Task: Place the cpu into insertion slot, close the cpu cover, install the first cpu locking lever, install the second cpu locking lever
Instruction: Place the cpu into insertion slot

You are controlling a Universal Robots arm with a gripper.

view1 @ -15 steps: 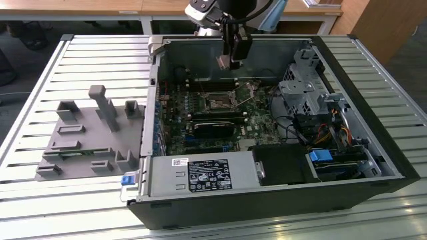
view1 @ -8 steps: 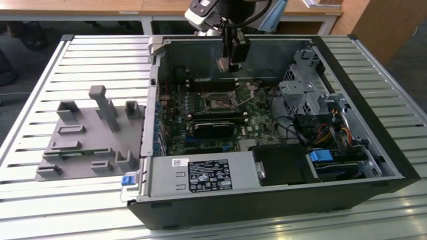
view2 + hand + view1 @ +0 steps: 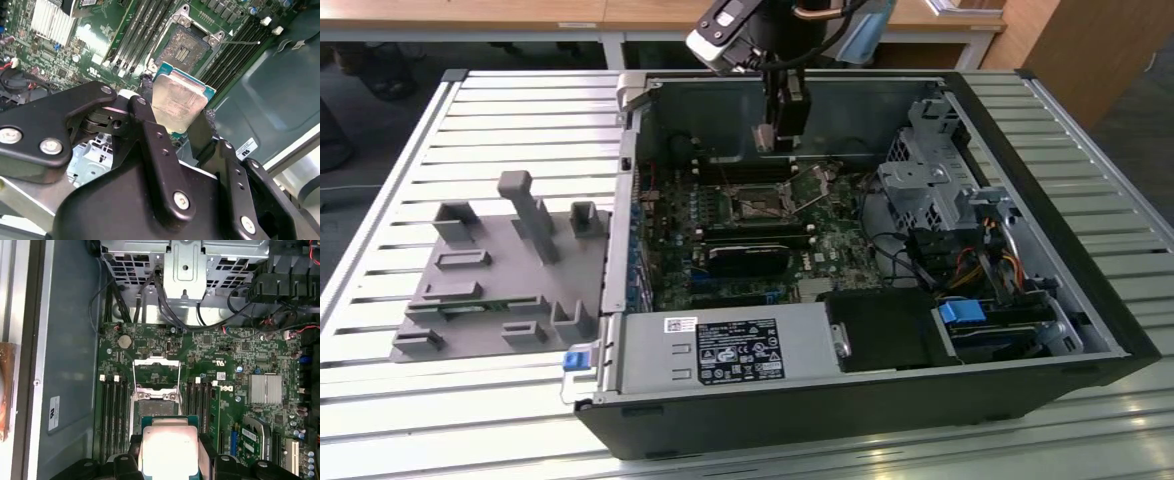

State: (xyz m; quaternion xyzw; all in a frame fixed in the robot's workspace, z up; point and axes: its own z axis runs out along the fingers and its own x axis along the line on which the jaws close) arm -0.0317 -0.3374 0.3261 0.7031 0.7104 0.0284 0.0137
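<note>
The cpu (image 3: pixel 180 99), a flat dull-silver square, sits clamped in the black claw (image 3: pixel 174 117).

My tool (image 3: pixel 176 120) is matte black with silver screws. The cpu (image 3: pixel 179 102) has a dull silver-beige top and a green rim. The motherboard (image 3: pixel 225 370) is green, the insertion slot (image 3: pixel 186 47) dark with a speckled pin field, the cpu cover (image 3: pixel 156 361) silver. The surface (image 3: pixel 520 110) is pale and slatted.
</note>
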